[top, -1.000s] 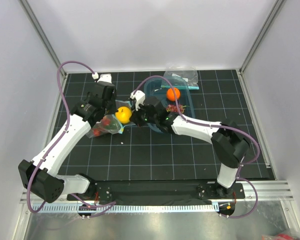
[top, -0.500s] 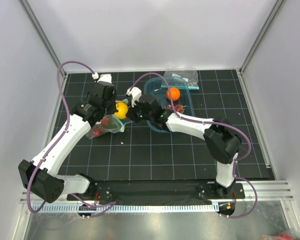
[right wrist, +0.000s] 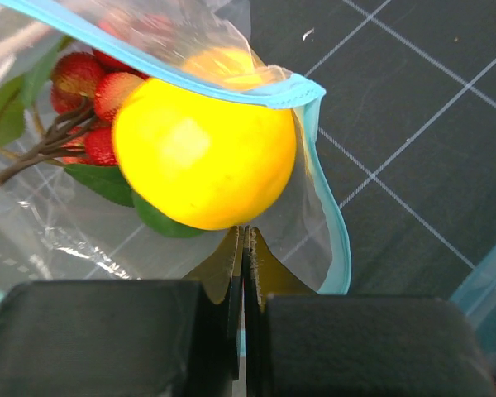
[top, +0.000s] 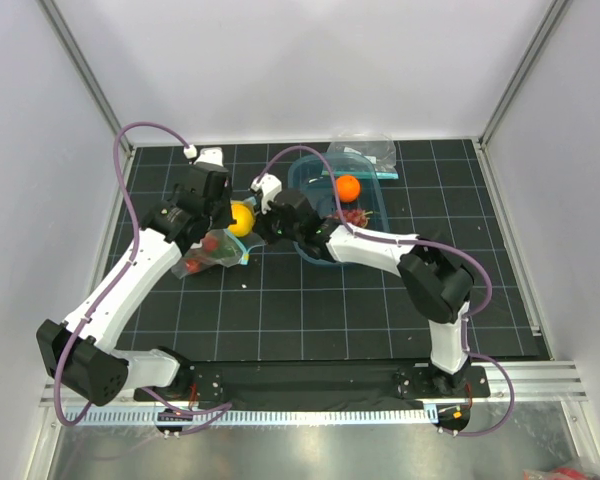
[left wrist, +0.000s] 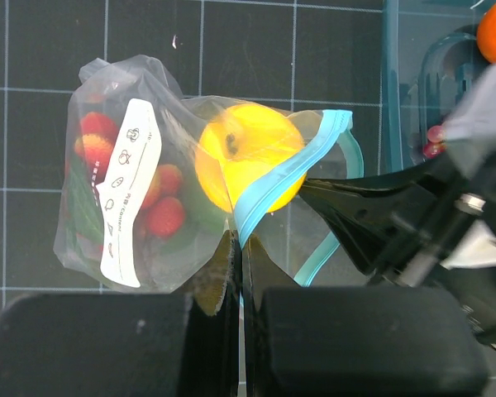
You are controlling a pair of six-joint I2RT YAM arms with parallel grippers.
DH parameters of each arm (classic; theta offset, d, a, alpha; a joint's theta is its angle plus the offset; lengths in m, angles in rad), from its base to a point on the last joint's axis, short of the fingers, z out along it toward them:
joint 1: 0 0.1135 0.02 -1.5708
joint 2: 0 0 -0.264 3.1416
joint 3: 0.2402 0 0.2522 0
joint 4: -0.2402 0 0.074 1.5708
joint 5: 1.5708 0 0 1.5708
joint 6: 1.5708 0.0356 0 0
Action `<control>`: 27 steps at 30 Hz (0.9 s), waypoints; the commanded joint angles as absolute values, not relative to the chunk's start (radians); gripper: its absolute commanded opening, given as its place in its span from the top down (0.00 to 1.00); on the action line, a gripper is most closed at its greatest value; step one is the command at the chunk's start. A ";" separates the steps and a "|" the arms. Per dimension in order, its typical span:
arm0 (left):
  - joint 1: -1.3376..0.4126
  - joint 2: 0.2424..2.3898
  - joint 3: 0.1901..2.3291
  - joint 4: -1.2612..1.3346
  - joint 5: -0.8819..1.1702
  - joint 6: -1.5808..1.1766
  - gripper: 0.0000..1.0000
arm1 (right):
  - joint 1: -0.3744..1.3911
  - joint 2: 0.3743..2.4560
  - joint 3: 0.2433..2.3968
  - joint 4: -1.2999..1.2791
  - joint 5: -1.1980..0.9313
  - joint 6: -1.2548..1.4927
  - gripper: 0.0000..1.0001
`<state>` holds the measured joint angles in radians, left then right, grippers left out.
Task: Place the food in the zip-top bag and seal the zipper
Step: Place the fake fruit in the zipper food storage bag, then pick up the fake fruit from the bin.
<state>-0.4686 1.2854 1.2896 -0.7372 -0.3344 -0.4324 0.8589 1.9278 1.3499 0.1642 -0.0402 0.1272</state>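
The zip-top bag lies at the left, with its white label up and strawberries inside. My left gripper is shut on its teal zipper and holds the mouth up. The yellow lemon sits in the mouth, under the upper strip. My right gripper is shut, its tips against the lemon; it reaches between the two strips from the right. Something green lies under the lemon. The orange and the grape bunch lie in the tub.
The teal translucent tub stands right of the bag, just behind my right arm. A smaller clear bag lies at the back behind the tub. White walls close the table on three sides.
My right gripper has moved left and a little back, and the lemon has gone with it into the bag's mouth. The left gripper has kept its hold on the bag.
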 commanded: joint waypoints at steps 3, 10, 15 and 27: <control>-0.459 1.246 1.298 -0.709 -0.318 -0.420 1.00 | 0.857 1.942 1.393 0.207 -0.061 0.133 0.99; -0.459 1.250 1.298 -0.709 -0.290 -0.422 1.00 | 0.857 1.951 1.408 0.232 -0.078 0.146 0.99; -0.457 1.256 1.298 -0.701 -0.258 -0.419 1.00 | 0.888 1.970 1.430 0.275 -0.129 0.170 0.99; -0.433 1.261 1.302 -0.707 -0.238 -0.419 1.00 | 0.914 1.885 1.341 0.316 -0.011 0.152 0.98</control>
